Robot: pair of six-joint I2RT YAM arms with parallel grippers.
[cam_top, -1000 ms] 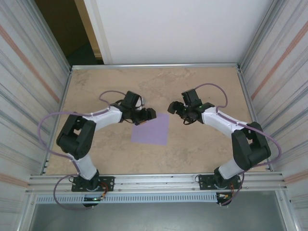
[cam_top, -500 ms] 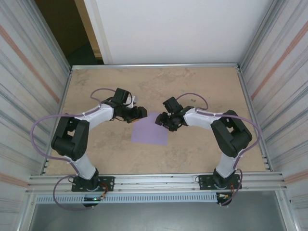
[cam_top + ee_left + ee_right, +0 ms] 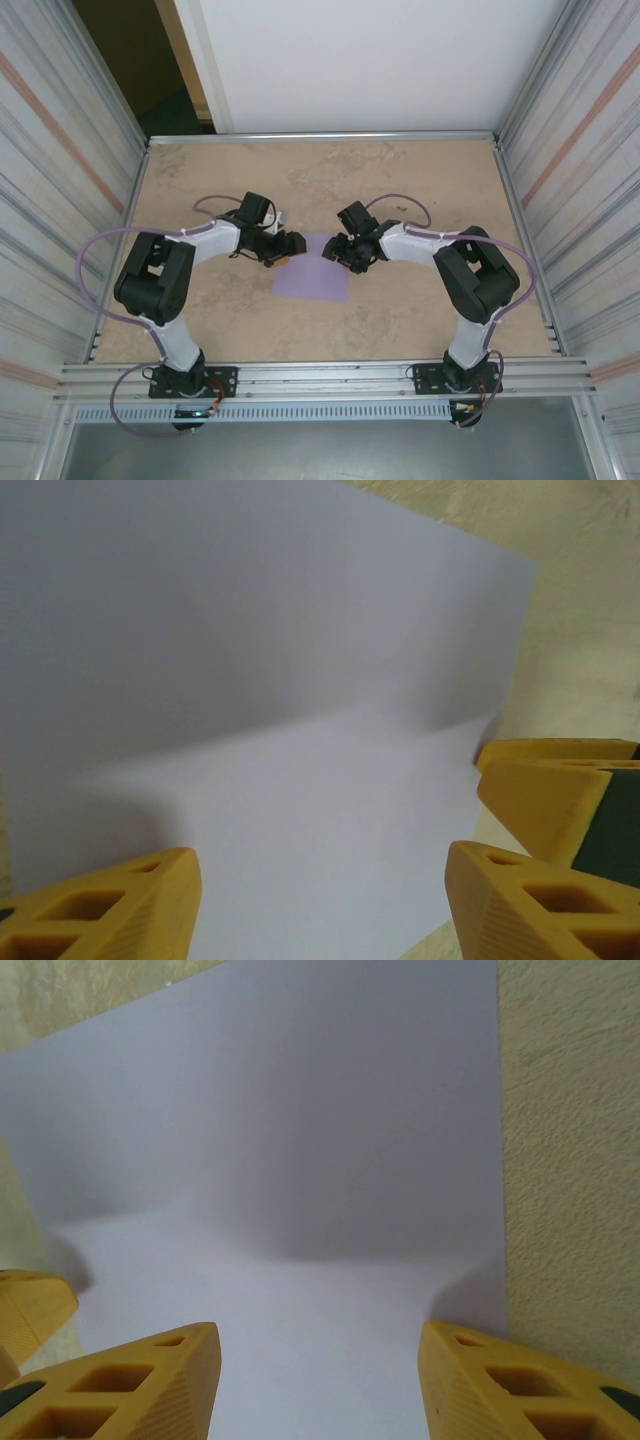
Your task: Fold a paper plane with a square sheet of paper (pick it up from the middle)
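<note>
Left gripper: Your left gripper [image 3: 285, 248] hangs low over the far edge of the square sheet of paper [image 3: 314, 276], by its left corner.
Left gripper's state: Its jaws are spread wide and hold nothing. In the left wrist view its two yellow fingers [image 3: 110, 910] stand well apart, with purple paper showing in the gap between them.
Right gripper: Your right gripper [image 3: 336, 250] hangs low over the same far edge, closer to the right corner. It points toward the left gripper, and the two are near each other.
Right gripper's state: Its jaws are spread too and grip nothing. In the right wrist view its yellow fingers [image 3: 130, 1380] sit apart with the paper lying between and beyond them.
Paper's place: The sheet lies flat on the tan table [image 3: 420, 180]. It starts right under both grippers' tips and runs from them back toward the arm bases.
Paper's look: It is plain light purple and square, with straight edges.
Neighbour in view: Each wrist view catches a yellow tip at its side, at the paper's edge, which looks like the other gripper's finger.
Touch: You cannot tell from these views whether any fingertip presses on the paper or just floats above it.
</note>
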